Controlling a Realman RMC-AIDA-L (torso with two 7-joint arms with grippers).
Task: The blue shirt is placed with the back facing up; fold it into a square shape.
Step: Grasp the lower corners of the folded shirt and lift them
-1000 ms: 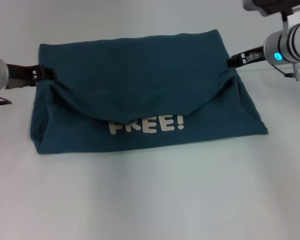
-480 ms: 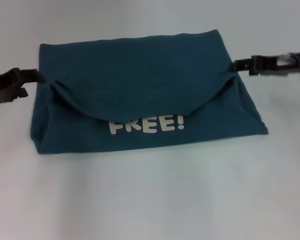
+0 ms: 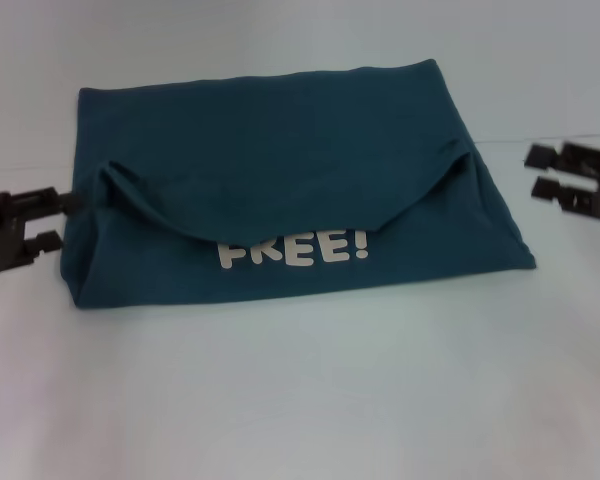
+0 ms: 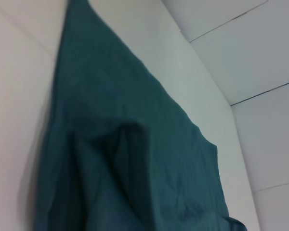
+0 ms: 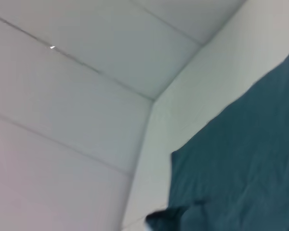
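The blue shirt (image 3: pixel 280 190) lies on the white table (image 3: pixel 300 400), folded into a wide, roughly rectangular bundle. Its far half is folded toward the robot, so a curved flap of plain cloth drapes over the front, and the white "FREE!" lettering (image 3: pixel 293 249) peeks out below the flap's sagging edge, with the tops of the letters partly covered. The flap is pinched into small raised peaks at both side edges. The left gripper (image 3: pixel 48 220) hovers above the table at the shirt's left edge, fingers spread apart with nothing between them; its upper fingertip is above the cloth's edge, not touching it. The right gripper (image 3: pixel 538 170) is off to the shirt's right, clear of the fabric, its two fingers likewise parted and empty. The left wrist view shows the shirt's (image 4: pixel 125 159) folded edge and a raised crease up close against the table. The right wrist view shows one corner of the shirt (image 5: pixel 241 163) beside the table and pale wall panels (image 5: pixel 77 96) behind.
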